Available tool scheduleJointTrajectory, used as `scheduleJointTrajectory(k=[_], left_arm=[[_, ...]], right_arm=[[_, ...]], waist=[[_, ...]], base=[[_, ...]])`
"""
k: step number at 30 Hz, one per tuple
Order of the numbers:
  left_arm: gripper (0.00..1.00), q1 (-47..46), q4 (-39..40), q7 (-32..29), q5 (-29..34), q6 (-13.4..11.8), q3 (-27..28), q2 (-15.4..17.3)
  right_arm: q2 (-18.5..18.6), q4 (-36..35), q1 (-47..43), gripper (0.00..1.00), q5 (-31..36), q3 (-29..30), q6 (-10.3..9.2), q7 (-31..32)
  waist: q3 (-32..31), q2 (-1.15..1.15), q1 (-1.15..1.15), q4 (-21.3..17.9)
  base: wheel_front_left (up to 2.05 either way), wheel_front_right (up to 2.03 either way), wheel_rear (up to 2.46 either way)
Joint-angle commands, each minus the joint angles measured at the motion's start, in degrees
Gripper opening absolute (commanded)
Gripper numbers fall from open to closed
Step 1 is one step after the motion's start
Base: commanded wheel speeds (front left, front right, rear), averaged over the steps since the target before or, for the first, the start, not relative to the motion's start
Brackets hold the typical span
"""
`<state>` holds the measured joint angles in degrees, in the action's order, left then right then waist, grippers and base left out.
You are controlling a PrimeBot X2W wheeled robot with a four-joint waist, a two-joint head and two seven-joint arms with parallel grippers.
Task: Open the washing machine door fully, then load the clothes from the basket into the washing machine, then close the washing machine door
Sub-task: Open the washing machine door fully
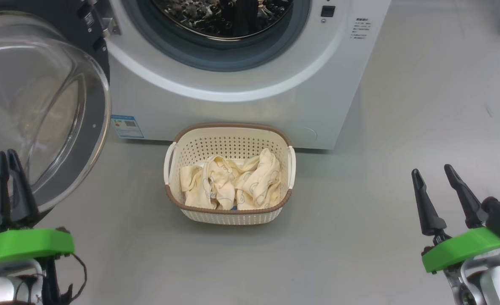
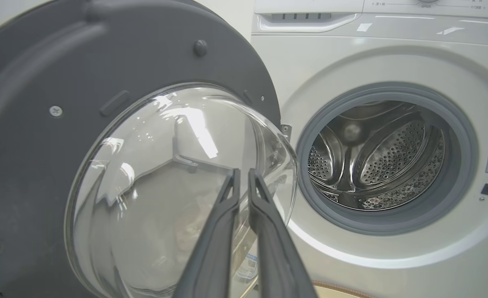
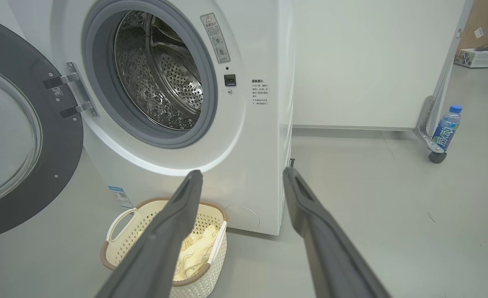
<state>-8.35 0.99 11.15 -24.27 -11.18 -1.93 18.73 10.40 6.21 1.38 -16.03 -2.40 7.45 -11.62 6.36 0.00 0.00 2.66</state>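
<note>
The washing machine point(image 1: 233, 110) stands at the back with its steel drum point(image 2: 376, 161) showing. The washing machine door point(image 1: 99, 140) is swung open to the left, its glass bowl bulging towards me. My left gripper point(image 1: 5, 153) is low on the left by the door's lower rim. Its fingers point at the glass point(image 2: 244, 171), nearly together and holding nothing. The cream basket point(image 1: 233, 146) sits on the floor before the machine with the pale yellow clothes point(image 1: 233, 182) heaped inside. My right gripper point(image 1: 432, 169) is open at the lower right, well clear of the basket point(image 3: 128, 240).
Grey floor stretches right of the machine. A white partition point(image 3: 372, 62) on casters point(image 3: 437, 156) stands behind, with a blue-capped water bottle point(image 3: 446, 128) beside it. A blue sticker point(image 1: 126, 126) sits low on the machine's front.
</note>
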Motion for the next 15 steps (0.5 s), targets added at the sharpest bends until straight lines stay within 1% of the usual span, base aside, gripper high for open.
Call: scheduleJointTrajectory(k=[1, 4, 5, 6, 7, 15], left_arm=[[0.20, -0.91, 2.65, -0.37, 0.62, -0.42, 1.99, 2.15], [0.46, 1.22, 4.94, -0.90, 0.69, -0.41, 1.09, 1.84], [0.81, 2.02, 5.42, -0.88, 0.77, -0.61, 0.95, 1.67], [0.95, 2.92, 5.80, -1.02, 1.22, -0.66, 0.49, 1.79], [1.00, 3.64, 6.24, -1.09, 1.06, -0.56, -0.01, 1.39], [1.00, 8.21, 6.50, -2.58, 1.74, -1.01, -3.09, 0.28]], right_arm=[[0.48, -1.87, 0.69, 1.00, 0.60, -1.01, 0.03, -0.80], [0.03, -2.03, 0.27, 1.00, 0.73, -1.04, 0.03, -0.98], [-0.10, -2.07, 0.11, 1.00, 0.77, -1.03, 0.03, -1.04], [-0.20, -2.12, -0.05, 1.00, 0.85, -0.98, 0.03, -1.09], [-0.28, -2.19, -0.23, 1.00, 0.85, -0.90, 0.03, -1.15], [-0.44, -2.92, -1.94, 1.00, 1.00, -0.30, 0.03, -1.32]], waist=[[-0.71, 0.00, 0.00, -1.68], [-1.11, 0.00, 0.00, -3.36], [-1.28, 0.00, 0.00, -3.94], [-1.44, 0.00, 0.00, -4.49], [-1.59, 0.00, 0.00, -4.93], [-2.87, 0.00, 0.00, -7.31]], base=[[0.00, 0.00, 0.00], [0.00, 0.00, 0.00], [0.00, 0.00, 0.00], [0.00, 0.00, 0.00], [0.00, 0.00, 0.00], [0.00, 0.00, 0.00]])
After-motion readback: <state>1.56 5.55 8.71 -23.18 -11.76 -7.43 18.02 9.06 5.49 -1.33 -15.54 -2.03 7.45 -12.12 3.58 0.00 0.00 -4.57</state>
